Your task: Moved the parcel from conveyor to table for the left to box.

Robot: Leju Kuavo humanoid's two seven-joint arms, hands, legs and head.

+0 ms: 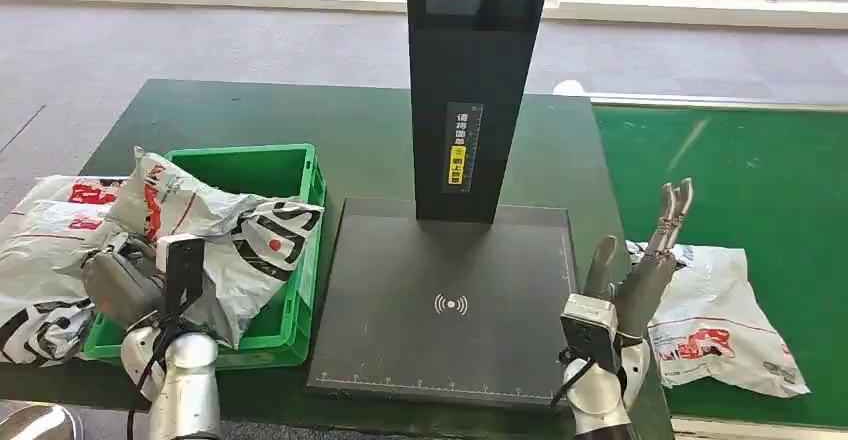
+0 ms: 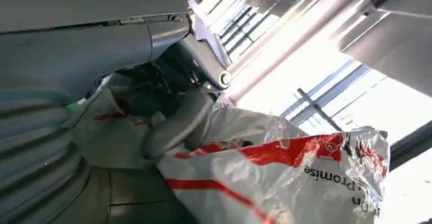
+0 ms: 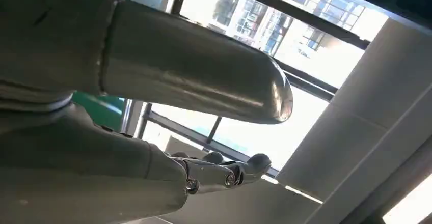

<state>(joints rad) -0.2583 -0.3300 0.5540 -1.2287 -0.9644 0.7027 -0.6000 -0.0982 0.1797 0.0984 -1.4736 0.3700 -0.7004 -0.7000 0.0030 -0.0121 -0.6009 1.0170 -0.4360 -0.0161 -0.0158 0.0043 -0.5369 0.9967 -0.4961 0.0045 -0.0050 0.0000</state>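
We read "promise" on parcel (image 2: 285, 178) gripped by left robot hand (image 2: 173, 117) over green crate (image 1: 300, 175); right robot hand (image 1: 640, 270) open, empty, beside conveyor parcel (image 1: 715, 320).

Left robot hand (image 1: 125, 285) closed around a grasp, right robot hand (image 1: 640, 260) raised, fingers extended.

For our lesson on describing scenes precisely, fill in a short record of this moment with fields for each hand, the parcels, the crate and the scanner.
left hand: grips a white and red parcel over the green crate
right hand: raised, fingers apart, holding nothing
conveyor parcel: lies flat on the green conveyor, beside the right hand
other parcels: piled left of the crate
scanner base: dark plate on the table, nothing on it
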